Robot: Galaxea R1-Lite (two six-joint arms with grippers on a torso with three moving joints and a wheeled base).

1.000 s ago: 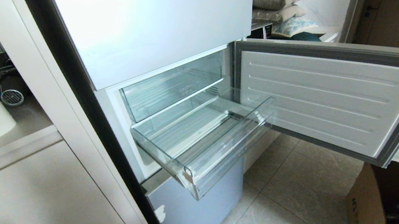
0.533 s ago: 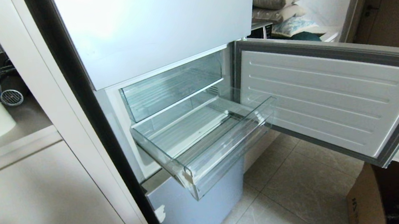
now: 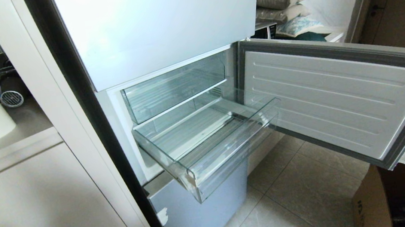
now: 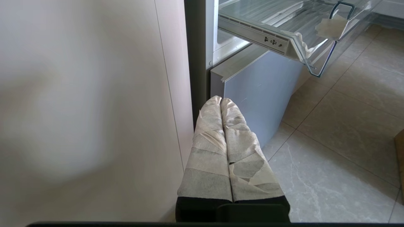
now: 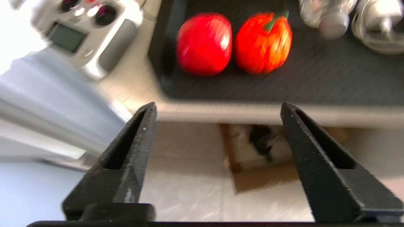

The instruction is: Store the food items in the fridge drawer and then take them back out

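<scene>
Left pincer (image 4: 221,100) fingers wrapped in beige tape; right pincer (image 5: 217,107) fingers bare black, wedge-shaped

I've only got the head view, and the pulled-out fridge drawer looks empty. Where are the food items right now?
Observer: The right wrist view shows the red piece and the orange piece side by side on a dark tray.
Operator: Is the right pincer holding either?
Observer: No, the right pincer is open and empty, short of the tray.
Operator: And the left pincer?
Observer: The left pincer is shut, low beside the fridge, below the fridge drawer.
</scene>
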